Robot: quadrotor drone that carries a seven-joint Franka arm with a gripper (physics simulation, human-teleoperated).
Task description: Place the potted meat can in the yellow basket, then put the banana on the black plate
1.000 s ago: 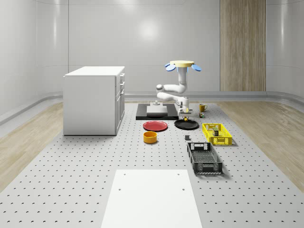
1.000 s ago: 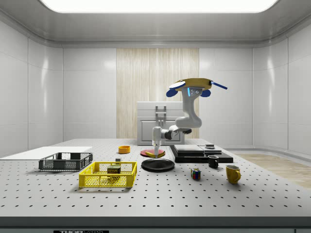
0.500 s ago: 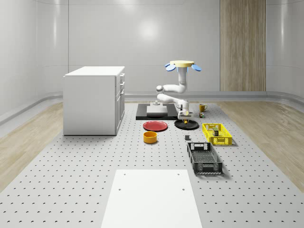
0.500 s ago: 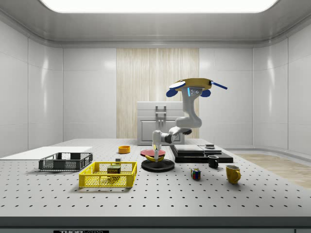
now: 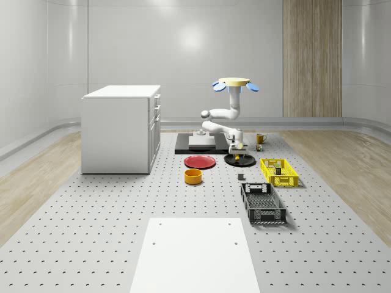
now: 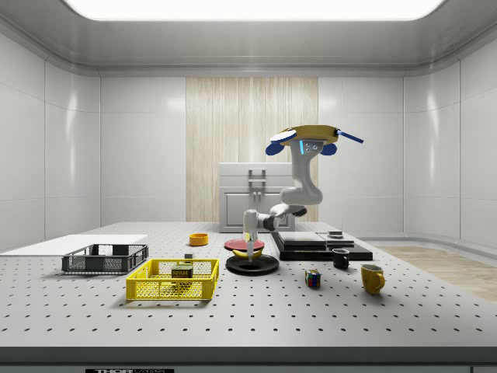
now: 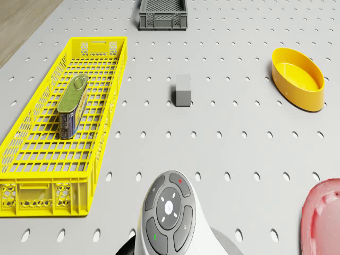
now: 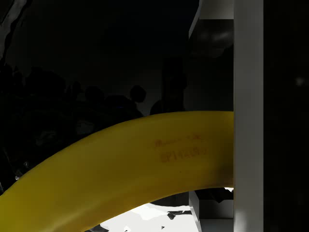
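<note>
The potted meat can (image 7: 73, 105), a flat tin with a green-and-blue label, already lies inside the yellow wire-mesh basket (image 7: 32, 159); judged from this, the first stage is complete and the second stage is in hand.

The pincer (image 6: 250, 250) is clenched on the curved yellow banana (image 8: 120, 169). In the wrist view, a white finger (image 8: 248, 116) presses against the banana's side, and the fruit's long axis runs crosswise to the finger, roughly level.

Governing relation: the round black plate (image 6: 251, 266) lies at 6 o'clock from the pincer in the side view, directly beneath it. The banana (image 6: 250, 252) hangs just above the plate's surface; contact cannot be confirmed. The plate stands on the grey perforated table (image 6: 256, 311), between the yellow basket (image 6: 172, 280) and the black slab (image 6: 318, 245).

The drone (image 5: 235, 83) hovers above the far part of the table, with the white arm folded downward to the plate (image 5: 239, 160).

The remaining move, as judged, is a short vertical descent followed by release; no sideways correction appears necessary.
</note>
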